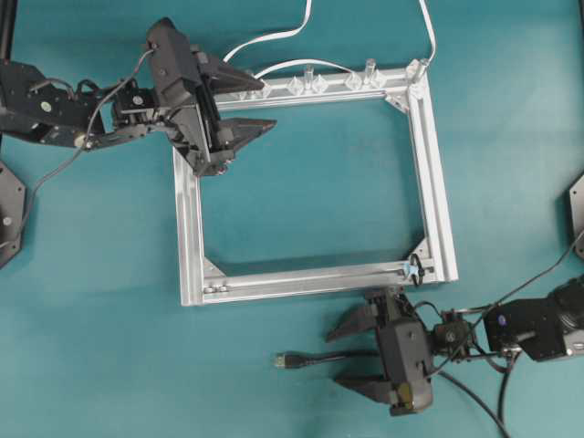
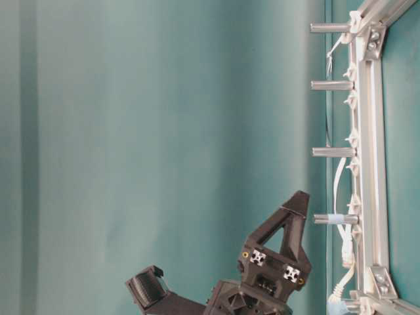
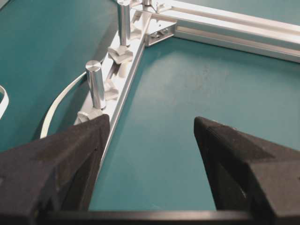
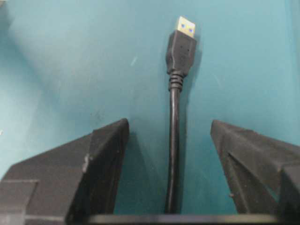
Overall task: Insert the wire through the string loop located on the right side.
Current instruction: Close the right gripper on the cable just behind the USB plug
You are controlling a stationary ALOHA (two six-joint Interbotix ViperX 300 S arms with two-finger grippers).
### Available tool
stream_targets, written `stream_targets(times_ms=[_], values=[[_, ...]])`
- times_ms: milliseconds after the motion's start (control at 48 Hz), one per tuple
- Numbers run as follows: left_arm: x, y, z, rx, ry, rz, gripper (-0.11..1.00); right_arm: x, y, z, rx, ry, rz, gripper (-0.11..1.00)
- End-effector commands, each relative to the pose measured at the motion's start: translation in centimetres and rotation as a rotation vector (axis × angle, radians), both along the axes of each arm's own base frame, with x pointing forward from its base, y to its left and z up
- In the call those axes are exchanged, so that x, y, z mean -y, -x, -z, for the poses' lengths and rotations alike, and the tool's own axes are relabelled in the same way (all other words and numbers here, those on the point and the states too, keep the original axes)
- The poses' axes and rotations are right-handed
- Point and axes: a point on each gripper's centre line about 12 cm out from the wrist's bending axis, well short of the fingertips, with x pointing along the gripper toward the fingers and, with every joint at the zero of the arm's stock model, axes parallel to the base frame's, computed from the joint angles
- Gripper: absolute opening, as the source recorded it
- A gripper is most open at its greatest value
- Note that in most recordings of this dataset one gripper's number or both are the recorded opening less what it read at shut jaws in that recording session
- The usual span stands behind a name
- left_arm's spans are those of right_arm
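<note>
The wire (image 1: 328, 357) lies on the teal table in front of the silver frame (image 1: 436, 182), its plug (image 1: 285, 361) pointing left. My right gripper (image 1: 331, 358) is open and straddles it; in the right wrist view the wire (image 4: 174, 140) runs between the fingers and touches neither, with the plug (image 4: 181, 47) beyond the tips of that gripper (image 4: 168, 124). The string loop (image 1: 413, 269) hangs at the frame's near right corner, just above the right gripper. My left gripper (image 1: 267, 102) is open over the frame's far left corner, holding nothing (image 3: 152, 119).
Metal posts in clear clips (image 1: 310, 80) line the far rail (image 3: 126, 79). A white flat cable (image 1: 274, 41) runs behind that rail and off the top edge. The posts (image 2: 331, 152) also show in the table-level view. The right arm's own cables (image 1: 474, 397) trail at bottom right.
</note>
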Motion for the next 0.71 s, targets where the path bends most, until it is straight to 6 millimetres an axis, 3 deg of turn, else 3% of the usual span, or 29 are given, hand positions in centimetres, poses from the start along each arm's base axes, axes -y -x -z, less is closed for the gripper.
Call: stream_targets(times_ms=[0,396,458,583,687], values=[[0.1,-0.2,-0.9,0.03,-0.008,0.004,0.73,-0.1,-0.3,-0.4,0.011,-0.013,0.013,0.8],[0.1,-0.2,-0.9,0.03,-0.008,0.006,0.73,0.1,-0.2,-0.2,0.004,-0.011,0.017,0.76],[0.1,-0.2,-0.9,0.03,-0.008,0.004,0.73,0.2,-0.2,-0.2,0.002,-0.008,0.018,0.65],[0.2,-0.3,-0.9,0.03,-0.008,0.007,0.73,0.4,-0.2,0.2,-0.043,-0.012,0.025,0.3],[0.4,-0.4,-1.0,0.031,-0.008,0.013,0.73,0.8,-0.2,0.6,-0.094,-0.029,0.061,0.1]])
